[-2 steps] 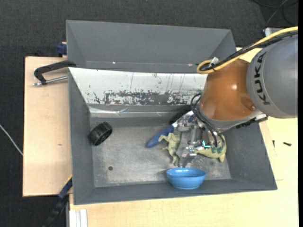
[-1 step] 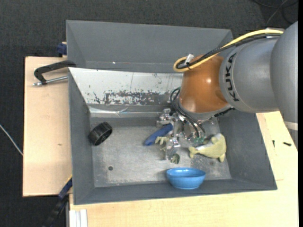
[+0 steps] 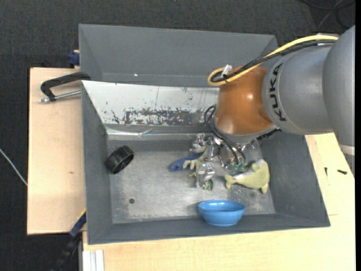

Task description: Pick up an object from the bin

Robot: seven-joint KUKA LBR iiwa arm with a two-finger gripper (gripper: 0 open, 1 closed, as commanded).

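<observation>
My gripper hangs below the orange wrist cover, low over the middle of the bin floor. Its metal fingers point down and left, right beside a small blue handle-like thing that lies just to their left. A pale yellow floppy thing lies on the floor to the gripper's right, close to its body. A blue bowl sits at the front wall, below the gripper.
A black round cap-like thing lies at the left of the bin floor, far from the gripper. The arm and its orange cover hide the bin's back right part.
</observation>
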